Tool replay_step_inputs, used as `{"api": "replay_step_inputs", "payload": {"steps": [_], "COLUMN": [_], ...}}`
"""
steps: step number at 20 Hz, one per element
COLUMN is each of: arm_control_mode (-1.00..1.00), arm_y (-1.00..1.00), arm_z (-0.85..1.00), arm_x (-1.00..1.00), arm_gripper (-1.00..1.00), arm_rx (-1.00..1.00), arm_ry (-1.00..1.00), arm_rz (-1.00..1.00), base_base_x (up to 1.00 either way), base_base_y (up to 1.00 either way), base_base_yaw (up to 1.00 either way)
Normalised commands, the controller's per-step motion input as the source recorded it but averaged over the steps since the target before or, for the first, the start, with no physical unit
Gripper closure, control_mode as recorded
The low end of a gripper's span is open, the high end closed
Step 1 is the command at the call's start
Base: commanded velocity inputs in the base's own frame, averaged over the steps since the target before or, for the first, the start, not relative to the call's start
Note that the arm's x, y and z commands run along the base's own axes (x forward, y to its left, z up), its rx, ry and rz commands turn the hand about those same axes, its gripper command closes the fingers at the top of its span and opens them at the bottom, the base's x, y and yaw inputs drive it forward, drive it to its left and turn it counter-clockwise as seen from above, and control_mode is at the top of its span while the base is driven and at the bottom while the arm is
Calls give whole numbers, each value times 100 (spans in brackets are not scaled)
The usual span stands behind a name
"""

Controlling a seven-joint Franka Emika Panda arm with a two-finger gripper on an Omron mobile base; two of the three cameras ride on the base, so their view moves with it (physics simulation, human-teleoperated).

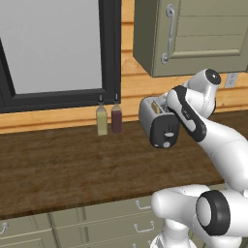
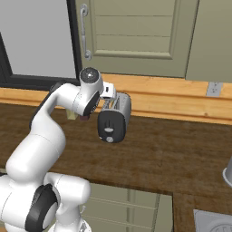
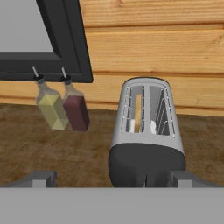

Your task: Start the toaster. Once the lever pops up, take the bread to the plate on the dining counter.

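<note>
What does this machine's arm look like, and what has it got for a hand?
The arm is made of smooth, rounded glossy white shells, with dark black bands and round caps at the joints. No cables show. Its hand ends in two small, blocky grey fingers.

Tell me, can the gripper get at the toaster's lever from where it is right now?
Probably yes. The open gripper hangs just above the toaster's black end panel, and nothing stands between it and the lever; the two bottles sit off to one side.

A kitchen: wood worktop (image 1: 72,164) over sage drawers (image 1: 101,220), toaster (image 3: 148,131), two bottles (image 3: 63,107) (by the window (image 1: 53,48)).
</note>
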Motion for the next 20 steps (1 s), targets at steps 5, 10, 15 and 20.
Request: {"api": "replay_step_inputs", "payload": {"steps": [5, 10, 15, 20], "arm_control_mode": [-100, -100, -100, -100], "arm_y": [0, 0, 0, 0], "arm_z": [0, 0, 0, 0], "arm_x": [0, 0, 0, 0], "arm_gripper": [-100, -100, -100, -100], "arm_rx": [0, 0, 0, 0], "arm_ry": [0, 0, 0, 0], "arm_rz": [0, 0, 0, 0], "base_base_x": [0, 0, 0, 0], "base_base_y": [0, 0, 0, 0], "base_base_yaw": [0, 0, 0, 0]}}
